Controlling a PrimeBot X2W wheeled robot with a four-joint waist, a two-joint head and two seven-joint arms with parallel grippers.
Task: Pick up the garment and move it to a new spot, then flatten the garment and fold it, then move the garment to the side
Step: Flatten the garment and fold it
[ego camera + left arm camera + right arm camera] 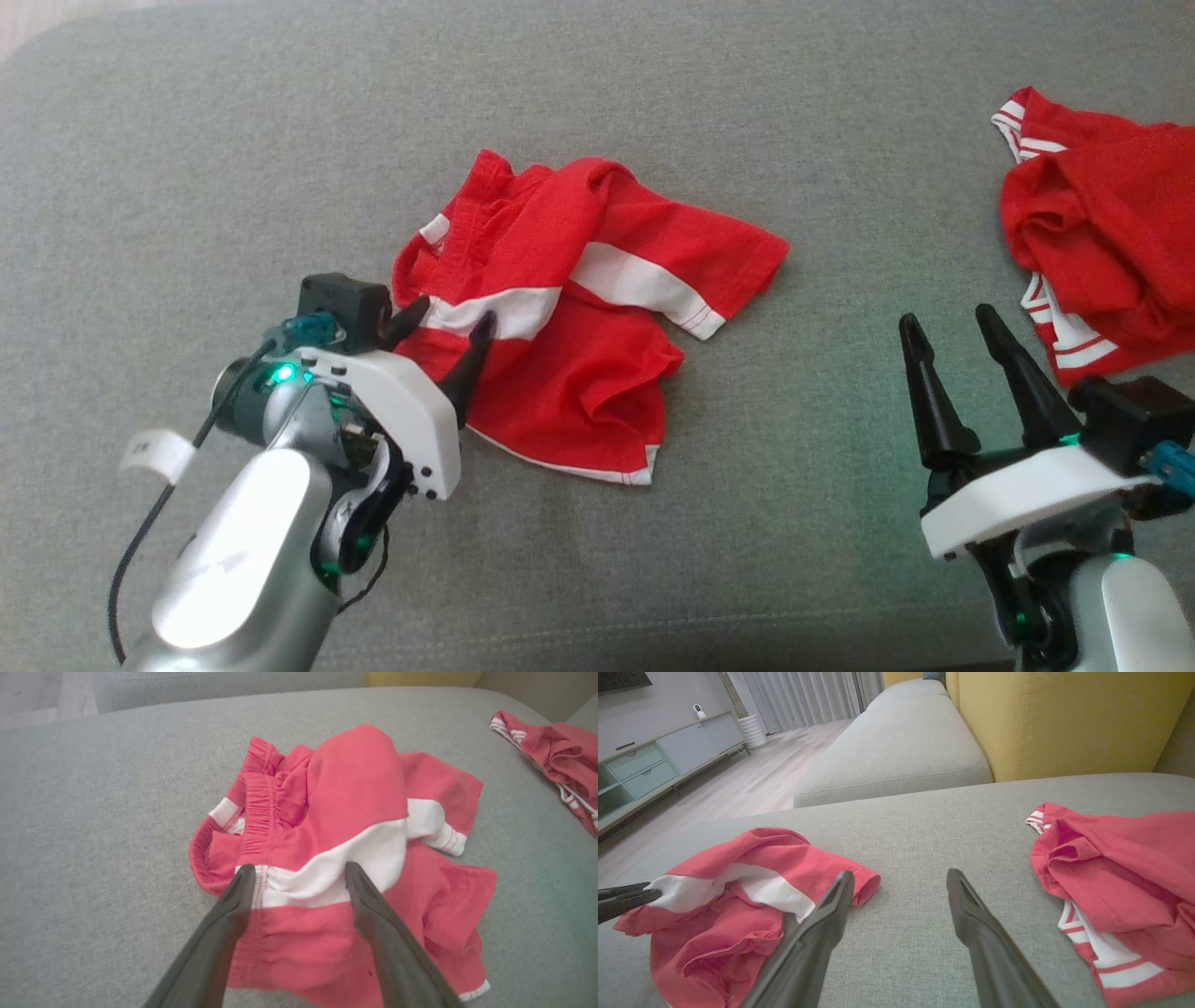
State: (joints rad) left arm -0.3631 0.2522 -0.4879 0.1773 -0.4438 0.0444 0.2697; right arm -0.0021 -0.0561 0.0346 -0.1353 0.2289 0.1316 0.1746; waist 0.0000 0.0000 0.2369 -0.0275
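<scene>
A crumpled pair of red shorts with white bands, the garment (579, 327) (345, 858) (738, 896), lies in the middle of the grey cushion. My left gripper (448, 322) (299, 877) is open over its left edge, fingertips straddling the white band near the elastic waistband, with nothing pinched. My right gripper (952, 327) (901, 882) stands open above bare cushion to the garment's right, holding nothing. The left gripper's fingers (626, 898) show at the garment's far left in the right wrist view.
A second red garment with white stripes (1092, 243) (551, 756) (1120, 891) lies bunched at the right. The grey sofa cushion (187, 168) stretches wide on the left. Beyond stand a yellow backrest (1064, 718), another grey seat (901, 751) and wooden floor.
</scene>
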